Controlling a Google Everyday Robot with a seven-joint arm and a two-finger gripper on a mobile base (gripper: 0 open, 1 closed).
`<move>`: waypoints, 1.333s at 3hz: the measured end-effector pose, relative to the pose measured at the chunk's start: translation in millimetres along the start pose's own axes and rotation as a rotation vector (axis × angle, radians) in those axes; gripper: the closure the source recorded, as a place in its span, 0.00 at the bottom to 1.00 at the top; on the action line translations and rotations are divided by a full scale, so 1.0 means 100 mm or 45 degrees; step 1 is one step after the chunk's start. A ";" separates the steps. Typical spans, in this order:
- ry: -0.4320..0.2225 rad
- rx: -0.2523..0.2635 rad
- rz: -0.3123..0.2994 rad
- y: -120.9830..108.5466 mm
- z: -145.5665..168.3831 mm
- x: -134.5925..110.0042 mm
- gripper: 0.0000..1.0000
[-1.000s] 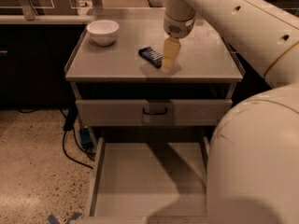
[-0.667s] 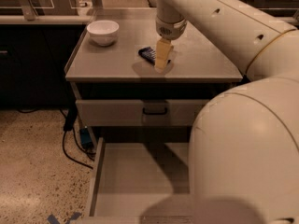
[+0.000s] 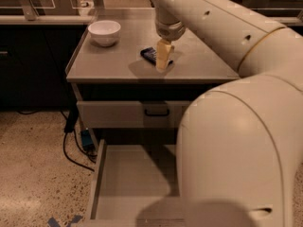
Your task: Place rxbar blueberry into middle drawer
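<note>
Sliding leftward, the pincer [image 3: 164, 60] has come over the right end of the rxbar blueberry [image 3: 149, 55], and I cannot tell how far open it is, but it has hold of nothing. Right of the white bowl [image 3: 104, 32], and well apart from it, the bar lies flat on the bench [image 3: 109, 63]; below the bowl and a little to its right, the middle drawer [image 3: 128, 176] stands pulled out. For a sound pick, I judge, the pincer should centre across the bar's narrow width, settle right down to the bench and close firmly before lifting, since a flat wrapper slips easily.
</note>
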State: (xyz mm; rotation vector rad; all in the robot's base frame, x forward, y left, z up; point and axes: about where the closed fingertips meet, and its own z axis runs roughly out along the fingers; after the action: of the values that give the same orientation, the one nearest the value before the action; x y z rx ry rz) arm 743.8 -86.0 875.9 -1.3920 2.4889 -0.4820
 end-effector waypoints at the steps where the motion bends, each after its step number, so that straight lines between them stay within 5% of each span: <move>1: 0.019 0.030 0.093 -0.04 0.01 0.00 0.00; 3: -0.009 0.014 0.072 -0.05 0.06 -0.09 0.00; 4: -0.007 -0.108 0.055 0.03 0.31 -0.24 0.00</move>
State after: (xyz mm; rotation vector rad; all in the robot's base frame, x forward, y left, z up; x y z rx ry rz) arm 765.3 -69.5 847.9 -1.3648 2.5564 -0.3674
